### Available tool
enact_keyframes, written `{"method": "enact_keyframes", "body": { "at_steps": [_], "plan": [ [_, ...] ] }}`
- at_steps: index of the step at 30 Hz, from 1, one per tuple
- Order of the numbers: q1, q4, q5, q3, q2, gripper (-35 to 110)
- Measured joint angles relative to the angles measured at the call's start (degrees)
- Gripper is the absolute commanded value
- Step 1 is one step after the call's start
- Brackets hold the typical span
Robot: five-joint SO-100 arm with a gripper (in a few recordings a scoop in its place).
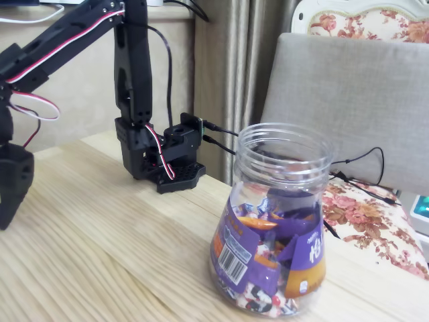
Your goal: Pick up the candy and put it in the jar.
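In the fixed view the clear jar (278, 221) stands upright and lidless on the pale wooden surface (100, 255), toward the right front. Its flared base is packed with purple and orange wrapped sweets, and a larger purple wrapper with a white barcode (234, 258) presses against the near wall; which piece among them is the candy cannot be told apart. The black arm (132, 64) rises from its base (164, 161) at the far edge of the surface and bends over to the left, red and white wires running along it. A dark part of it hangs at the left edge (12, 184), close above the wood, well apart from the jar. Whether the fingers are released or clenched cannot be told. Behind stands a grey padded chair back (348, 100).
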Motion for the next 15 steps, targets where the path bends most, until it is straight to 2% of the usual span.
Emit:
{"method": "enact_keyframes", "body": {
  "at_steps": [15],
  "plan": [
    [-2.7,9.9,-3.3,0.0,17.7,0]
  ]
}}
